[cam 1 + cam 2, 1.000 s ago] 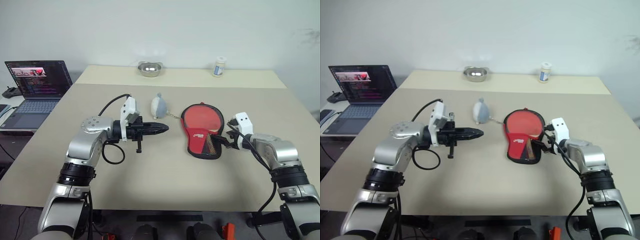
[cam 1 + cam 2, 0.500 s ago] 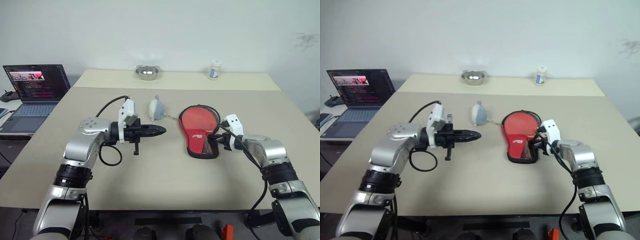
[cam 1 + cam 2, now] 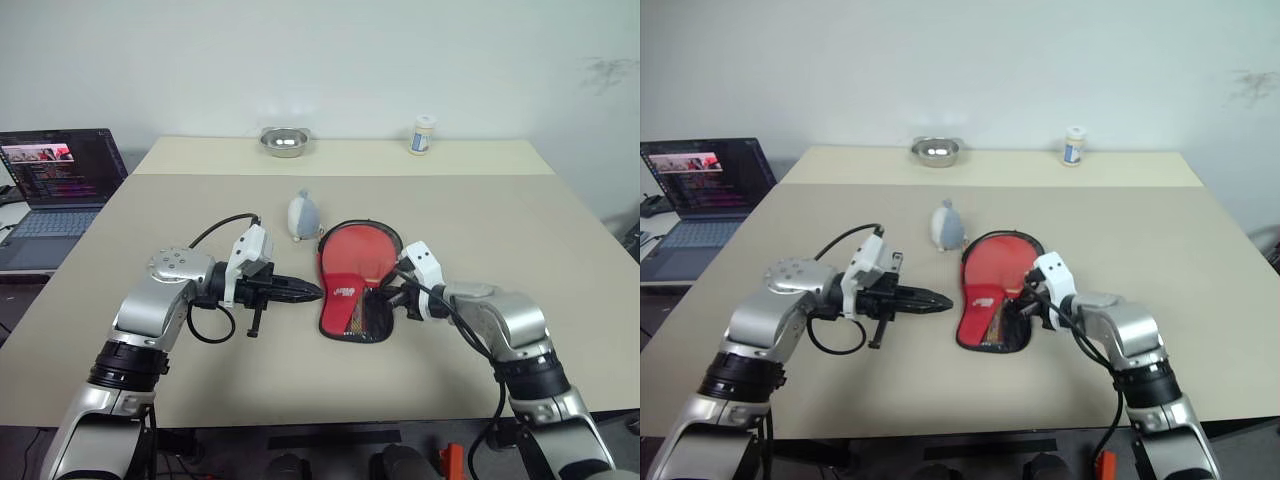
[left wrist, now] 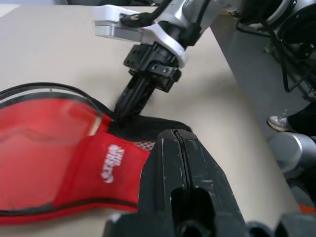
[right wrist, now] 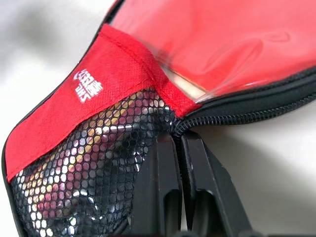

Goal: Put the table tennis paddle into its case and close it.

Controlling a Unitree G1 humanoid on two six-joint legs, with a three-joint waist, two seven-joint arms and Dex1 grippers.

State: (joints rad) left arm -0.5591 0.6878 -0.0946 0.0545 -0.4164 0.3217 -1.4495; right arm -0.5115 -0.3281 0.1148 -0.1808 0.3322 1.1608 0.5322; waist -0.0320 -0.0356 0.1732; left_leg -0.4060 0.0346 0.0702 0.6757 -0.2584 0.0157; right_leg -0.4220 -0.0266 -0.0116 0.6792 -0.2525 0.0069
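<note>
The case (image 3: 340, 292) lies flat mid-table, red side up, with its white logo and black mesh pocket facing me. Inside it is the table tennis paddle: its red face (image 3: 360, 250) shows through the clear panel and its handle (image 5: 59, 197) shows through the mesh. My right gripper (image 3: 388, 297) is shut on the case's zip edge (image 5: 232, 116), beside the mesh pocket. What it pinches there is hidden by its fingertips (image 5: 165, 148). My left gripper (image 3: 312, 292) is shut and empty. It points at the case and stops just short of the left edge.
A grey pouch-like thing (image 3: 303, 213) sits just beyond the case's round end. A steel bowl (image 3: 283, 140) and a small white bottle (image 3: 423, 134) stand at the table's far edge. An open laptop (image 3: 55, 165) is on a side desk to the left.
The camera has shifted. My right gripper closed at the case's edge and moved left, and the case slid left with it, closer to the left gripper and the grey thing. The left gripper stayed shut.
</note>
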